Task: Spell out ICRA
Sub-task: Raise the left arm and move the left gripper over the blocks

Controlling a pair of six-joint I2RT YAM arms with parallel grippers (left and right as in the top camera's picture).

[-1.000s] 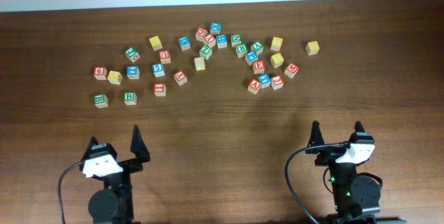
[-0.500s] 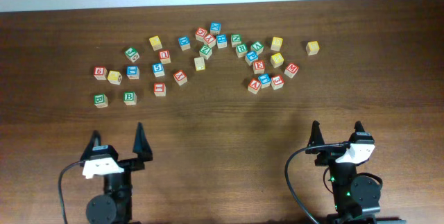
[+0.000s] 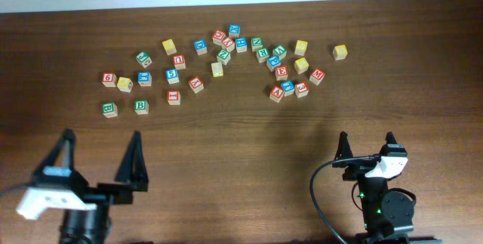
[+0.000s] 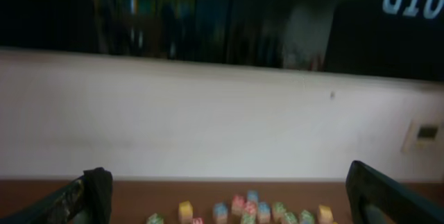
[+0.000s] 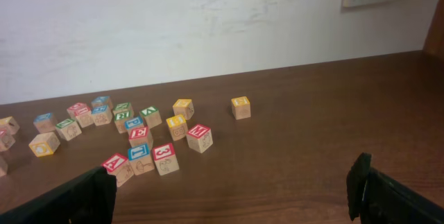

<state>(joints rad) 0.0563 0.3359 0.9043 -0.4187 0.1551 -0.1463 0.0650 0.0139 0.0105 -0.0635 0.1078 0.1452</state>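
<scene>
The big brown table (image 3: 241, 142) has a wide bare strip near the two arms. Both arms sit at the near edge. The left gripper (image 3: 102, 134) has its jaws wide apart with nothing in them. The right gripper (image 3: 367, 136) is the same, wide apart and holding nothing.

Far across the table lie lots of small letter cubes (image 3: 240, 44), spread in a loose band. No word has been started yet.

The red I cube (image 3: 173, 97) sits at the near left of the band, just right of two green cubes. It has a little room all round. The red A cube (image 3: 276, 93) sits at the near right, just beside a blue cube (image 3: 287, 88). I cannot pick out the C cube or the R cube from here.

I think the I cube should go first. The left gripper should come straight down over it and pinch two free sides. It should set the cube on the bare strip, well to the left, so three more letters fit beside it.
</scene>
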